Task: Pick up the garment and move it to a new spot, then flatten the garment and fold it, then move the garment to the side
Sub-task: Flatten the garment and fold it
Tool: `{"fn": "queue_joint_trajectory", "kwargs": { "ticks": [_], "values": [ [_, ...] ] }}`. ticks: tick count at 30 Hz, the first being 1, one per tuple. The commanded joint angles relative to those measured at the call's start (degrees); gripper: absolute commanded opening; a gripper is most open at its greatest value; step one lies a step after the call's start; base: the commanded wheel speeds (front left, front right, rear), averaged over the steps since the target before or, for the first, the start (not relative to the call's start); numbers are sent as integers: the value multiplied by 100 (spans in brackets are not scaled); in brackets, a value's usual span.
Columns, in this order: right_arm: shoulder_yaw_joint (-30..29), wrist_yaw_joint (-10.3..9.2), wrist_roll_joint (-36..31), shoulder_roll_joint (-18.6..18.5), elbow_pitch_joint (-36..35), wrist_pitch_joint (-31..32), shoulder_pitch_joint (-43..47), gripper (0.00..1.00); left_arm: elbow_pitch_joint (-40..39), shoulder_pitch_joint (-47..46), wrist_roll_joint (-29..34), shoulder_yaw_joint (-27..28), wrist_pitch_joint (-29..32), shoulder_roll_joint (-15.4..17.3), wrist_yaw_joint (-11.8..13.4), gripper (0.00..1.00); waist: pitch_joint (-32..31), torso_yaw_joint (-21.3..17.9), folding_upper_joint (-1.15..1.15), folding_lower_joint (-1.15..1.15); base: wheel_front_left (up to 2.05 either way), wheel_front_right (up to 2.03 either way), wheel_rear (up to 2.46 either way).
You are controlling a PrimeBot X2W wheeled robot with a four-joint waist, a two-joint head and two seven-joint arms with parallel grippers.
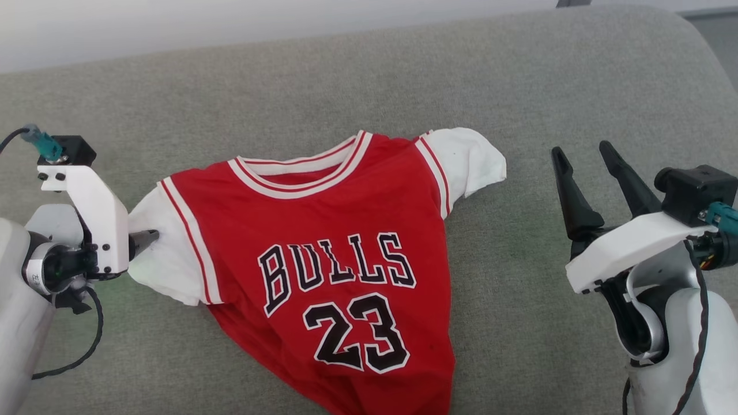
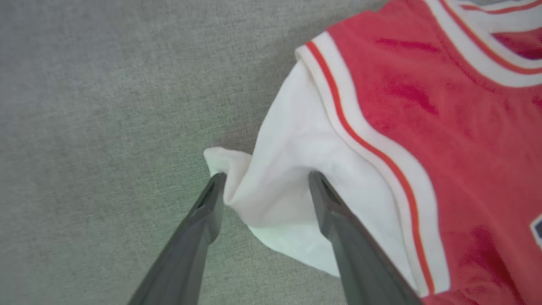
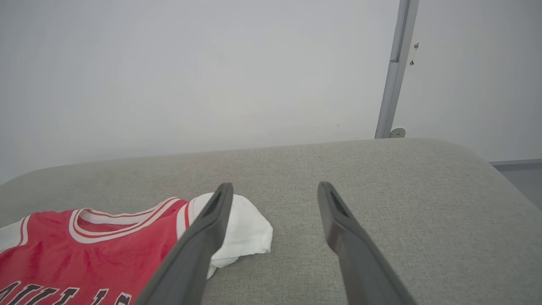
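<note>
Garment (image 1: 323, 230), a red "BULLS 23" jersey with white sleeves, lying front-up near the middle of the grey upholstered surface (image 1: 519, 86), collar toward the far edge. The body is creased and narrows toward the hem. We see the left end effector (image 2: 264, 178) low at the jersey's left sleeve (image 2: 288, 169), its fingers (image 2: 211, 203) spread apart with the bunched white cloth between them and touching both. We see the right end effector (image 1: 581, 150) toward the surface's right edge, fingers likewise apart, holding nothing and well clear of the right sleeve (image 1: 470, 155).
</note>
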Motion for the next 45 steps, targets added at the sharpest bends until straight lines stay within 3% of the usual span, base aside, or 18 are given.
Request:
{"fn": "queue_joint_trajectory", "kwargs": {
  "ticks": [1,11,12,13,21,32,40,41,42,45],
  "values": [
    [9,-2,23,-9,-22,29,-72,100,88,6,-16,22,-65,-38,5,100,89,-42,0,0,0,0,0],
    [136,-2,51,-89,-94,376,-188,100,1012,-235,74,-138,-362,-362,-162,100,407,-95,0,0,0,0,0],
    [162,-2,65,-101,-74,439,-205,100,1102,-238,52,-164,-332,-401,-181,5,419,-92,0,0,0,0,0],
    [198,-2,78,-121,-53,509,-229,100,1181,-273,34,-175,-327,-437,-203,0,428,-82,0,0,0,0,0],
    [510,-2,282,-406,497,1351,-710,100,1359,-603,28,-335,-496,-706,-366,0,505,215,0,0,0,0,0],
    [1073,-2,519,-934,2134,2383,-1991,100,1255,-1043,-77,-743,-717,-1056,-430,0,803,753,0,0,0,0,0],
    [1647,-1,791,-881,3318,3161,-2371,100,1131,-1160,-291,-1046,-810,-1066,-427,0,923,920,0,0,0,0,0],
    [1758,0,858,-861,3455,3334,-2386,45,1127,-1162,-336,-1074,-843,-1057,-427,0,925,928,0,0,0,0,0],
    [1852,0,916,-881,3537,3493,-2398,0,1126,-1168,-377,-1101,-852,-1048,-427,0,923,936,0,0,0,0,0],
    [1885,-2,1098,-1037,3563,3578,-2611,0,1164,-1225,-499,-1145,-892,-970,-422,0,877,943,0,0,0,0,0]
  ]
}}
